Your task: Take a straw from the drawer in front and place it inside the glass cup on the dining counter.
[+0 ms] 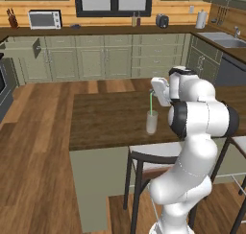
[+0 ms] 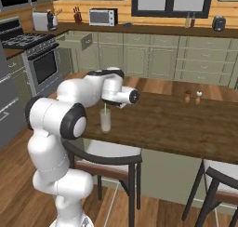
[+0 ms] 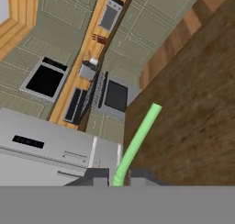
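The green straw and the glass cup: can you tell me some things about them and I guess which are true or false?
1. The thin light-green straw stands with its lower end in the clear glass cup. True.
2. The gripper is shut on the straw. True.
3. The cup sits on the floor. False: it stands on the dark-brown wooden dining counter.
4. The sage-green drawer is closed. False: it is pulled out.

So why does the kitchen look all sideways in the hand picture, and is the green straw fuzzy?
Hand view: the camera rolls with the hand, so the stove sits tilted; the straw is sharp-edged, held by the gripper. Left base view: even, flat lighting, with the straw thin but clear in the cup. Right base view: no glare on the counter.
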Robot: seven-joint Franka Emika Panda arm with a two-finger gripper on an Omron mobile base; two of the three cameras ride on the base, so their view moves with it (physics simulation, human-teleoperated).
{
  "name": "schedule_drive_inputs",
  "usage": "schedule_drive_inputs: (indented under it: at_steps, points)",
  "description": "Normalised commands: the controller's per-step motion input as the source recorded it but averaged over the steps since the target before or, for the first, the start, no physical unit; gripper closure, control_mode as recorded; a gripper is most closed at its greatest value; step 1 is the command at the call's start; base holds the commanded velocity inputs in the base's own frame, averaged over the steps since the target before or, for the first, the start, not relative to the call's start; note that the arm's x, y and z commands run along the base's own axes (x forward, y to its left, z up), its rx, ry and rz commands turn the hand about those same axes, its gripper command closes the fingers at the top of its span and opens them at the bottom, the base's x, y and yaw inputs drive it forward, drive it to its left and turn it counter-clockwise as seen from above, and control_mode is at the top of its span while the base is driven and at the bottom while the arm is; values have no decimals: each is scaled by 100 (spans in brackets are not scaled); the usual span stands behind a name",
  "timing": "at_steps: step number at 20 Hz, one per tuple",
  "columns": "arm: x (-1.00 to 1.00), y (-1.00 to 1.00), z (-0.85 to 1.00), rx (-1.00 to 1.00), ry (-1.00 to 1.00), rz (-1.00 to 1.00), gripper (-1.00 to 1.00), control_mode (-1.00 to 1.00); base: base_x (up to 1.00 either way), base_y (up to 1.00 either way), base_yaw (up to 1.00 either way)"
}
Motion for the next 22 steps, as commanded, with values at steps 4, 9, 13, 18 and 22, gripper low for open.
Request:
schedule_drive_inputs:
  at_steps: [4, 9, 13, 18, 22]
  points:
    - [11, 0, -23, 0, 0, 0, 100, -100, 0, 0, 0]
    - [6, 0, -29, 0, 0, 0, 100, -100, 0, 0, 0]
    - [-6, -5, -32, 0, 0, -1, 100, -100, 0, 0, 0]
    - [-26, -17, -23, 0, 0, -2, 100, -100, 0, 0, 0]
    - [-13, -9, -27, 0, 0, -2, 100, -100, 0, 0, 0]
